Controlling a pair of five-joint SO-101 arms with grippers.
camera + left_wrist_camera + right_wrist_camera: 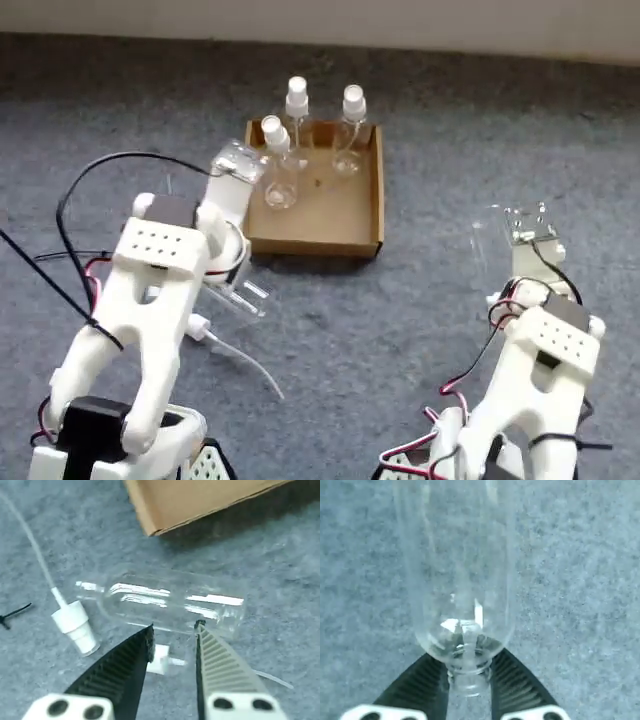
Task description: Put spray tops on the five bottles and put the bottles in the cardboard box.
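Surface: grey carpet point(400, 320), with a pale strip of wall along the far edge.
Bottles: five, all clear plastic with rounded shoulders and narrow necks.
In the cardboard box point(310, 243): three capped bottles stand upright toward its far side point(297, 118) point(350, 135) point(279, 170).
Lying bottle point(170, 602): on its side on the carpet just beside the box's near corner, with a bare neck.
Held bottle point(460, 570): also without a top, well apart from the box.
Spray tops: five, all white. Three are fitted. Two are loose on the carpet near the lying bottle, one point(75, 622) trailing a long thin tube and the other point(159, 660) below the fingers.
Left gripper point(175, 626): fingers spread and holding nothing, with the tips at the lying bottle's side.
Right gripper point(467, 665): clamped on the held bottle's neck.
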